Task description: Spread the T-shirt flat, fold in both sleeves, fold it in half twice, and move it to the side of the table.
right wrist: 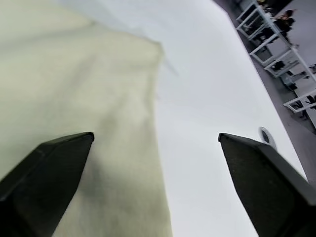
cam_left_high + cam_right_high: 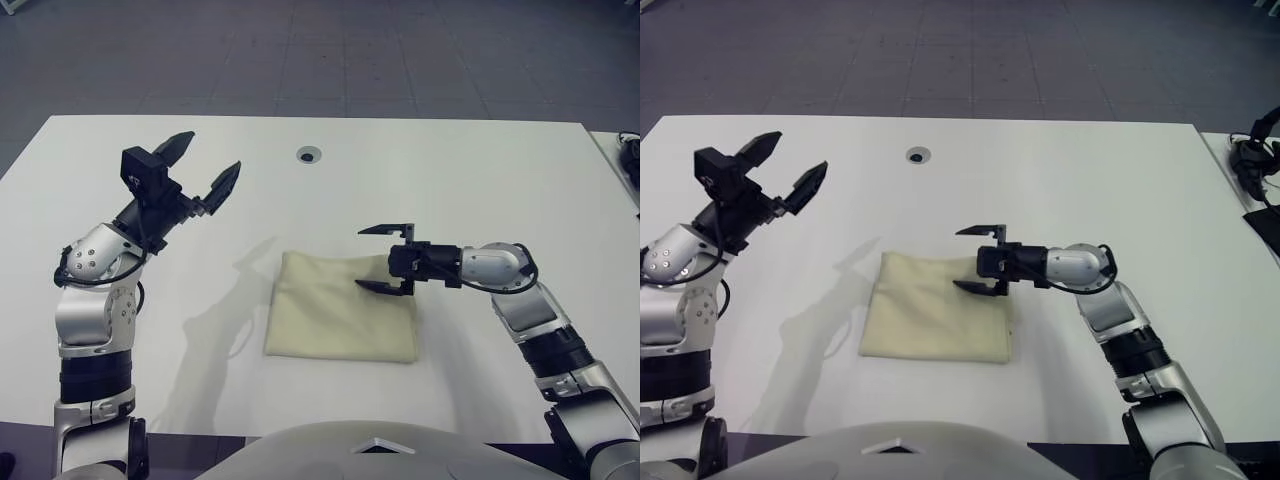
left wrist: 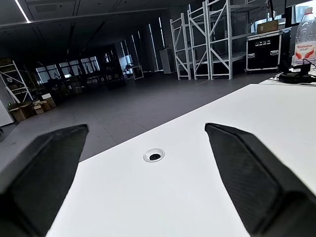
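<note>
The T-shirt point(image 2: 338, 320) is a pale yellow cloth, folded into a small rectangle on the white table point(image 2: 480, 180), near the front edge at the middle. My right gripper point(image 2: 384, 258) is open over the shirt's right far corner, one finger above and one close to the cloth. In the right wrist view the T-shirt point(image 1: 74, 98) lies under the open fingers point(image 1: 44, 173). My left gripper point(image 2: 200, 165) is open and raised above the left side of the table, well away from the shirt, with nothing between its fingers.
A round cable hole point(image 2: 309, 154) sits in the table at the far middle. A neighbouring table at the right edge carries dark cables point(image 2: 1250, 160). Bare tabletop lies to the left and right of the shirt.
</note>
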`<move>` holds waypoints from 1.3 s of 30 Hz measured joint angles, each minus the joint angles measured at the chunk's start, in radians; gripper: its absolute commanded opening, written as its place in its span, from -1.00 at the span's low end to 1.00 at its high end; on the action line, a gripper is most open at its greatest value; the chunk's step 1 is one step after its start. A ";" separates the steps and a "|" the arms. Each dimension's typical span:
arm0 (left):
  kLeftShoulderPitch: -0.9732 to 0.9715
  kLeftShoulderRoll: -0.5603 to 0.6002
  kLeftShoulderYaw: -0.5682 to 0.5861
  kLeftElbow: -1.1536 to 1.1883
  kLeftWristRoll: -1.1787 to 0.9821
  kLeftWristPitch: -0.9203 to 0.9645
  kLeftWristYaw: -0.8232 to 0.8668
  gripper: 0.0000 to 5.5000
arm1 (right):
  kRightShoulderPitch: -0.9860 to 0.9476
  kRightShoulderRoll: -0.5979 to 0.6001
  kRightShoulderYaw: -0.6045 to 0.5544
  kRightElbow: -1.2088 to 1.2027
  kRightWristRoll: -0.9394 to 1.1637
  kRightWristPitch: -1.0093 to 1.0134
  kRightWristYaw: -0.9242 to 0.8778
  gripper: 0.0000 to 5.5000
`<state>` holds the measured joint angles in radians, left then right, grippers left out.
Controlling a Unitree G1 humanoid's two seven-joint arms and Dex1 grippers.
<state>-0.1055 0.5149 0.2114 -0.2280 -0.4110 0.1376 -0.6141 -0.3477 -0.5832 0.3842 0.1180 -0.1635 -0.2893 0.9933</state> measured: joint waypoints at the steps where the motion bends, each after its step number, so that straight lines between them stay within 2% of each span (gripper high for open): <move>1: 0.018 -0.006 -0.007 -0.025 0.007 -0.003 0.008 0.90 | -0.042 0.012 0.028 0.024 -0.029 -0.031 0.001 0.96; 3: 0.036 -0.022 -0.015 -0.047 0.019 -0.010 0.017 0.96 | -0.086 0.039 0.052 0.039 -0.048 -0.044 0.000 0.96; 9: 0.080 -0.045 -0.055 -0.054 0.049 -0.038 0.022 0.96 | -0.111 0.071 0.098 0.054 -0.077 -0.081 -0.004 0.96; 14: 0.104 -0.055 -0.053 -0.060 0.049 -0.048 0.025 0.96 | -0.132 0.053 0.121 0.081 -0.106 -0.111 -0.013 0.96; 22: 0.121 -0.064 -0.051 -0.067 0.054 -0.054 0.033 0.96 | -0.225 -0.027 0.085 0.320 -0.130 -0.130 -0.126 0.96; 29: 0.199 -0.064 -0.017 -0.113 0.052 -0.055 0.039 0.96 | -0.038 -0.204 -0.040 0.197 -0.048 -0.068 -0.154 0.96; 34: 0.267 -0.066 0.026 -0.157 0.032 -0.055 0.050 0.96 | 0.185 -0.354 -0.207 0.093 -0.012 0.045 -0.245 0.96; 39: 0.322 -0.103 0.027 -0.224 0.022 -0.055 0.080 0.96 | 0.457 -0.360 -0.396 -0.084 0.101 0.258 -0.329 0.96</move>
<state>0.2168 0.4120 0.2383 -0.4523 -0.3892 0.0822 -0.5342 0.1092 -0.9431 -0.0119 0.0341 -0.0624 -0.0317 0.6640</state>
